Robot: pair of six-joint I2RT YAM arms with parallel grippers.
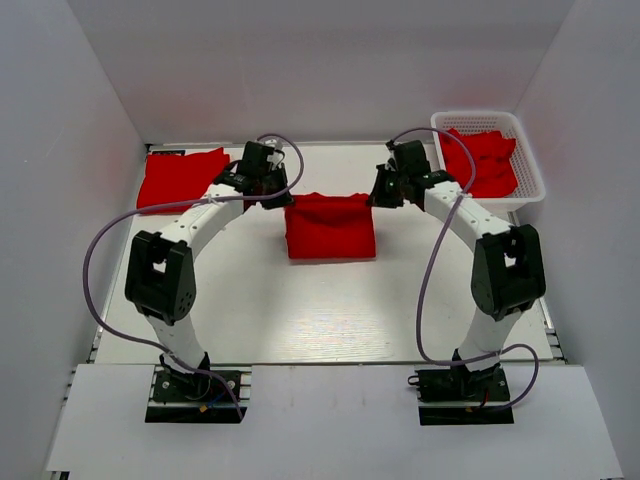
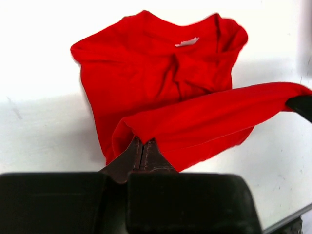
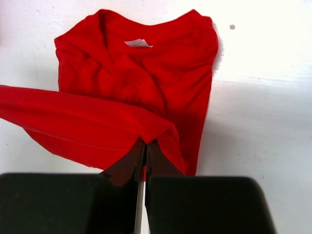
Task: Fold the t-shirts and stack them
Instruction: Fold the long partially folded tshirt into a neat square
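Note:
A bright red t-shirt (image 1: pixel 330 228) lies mid-table, its far edge lifted and stretched between both grippers. My left gripper (image 1: pixel 281 199) is shut on the left corner of that edge, and the left wrist view shows its gripper (image 2: pixel 143 142) pinching the cloth of the t-shirt (image 2: pixel 161 73). My right gripper (image 1: pixel 377 196) is shut on the right corner; in the right wrist view that gripper (image 3: pixel 146 142) bites the raised fold of the t-shirt (image 3: pixel 146 78). A white label shows at the collar. Another folded red t-shirt (image 1: pixel 180 178) lies at the far left.
A white mesh basket (image 1: pixel 530 165) at the far right holds more red t-shirts (image 1: pixel 490 160). White walls close in the table on three sides. Purple cables loop from both arms.

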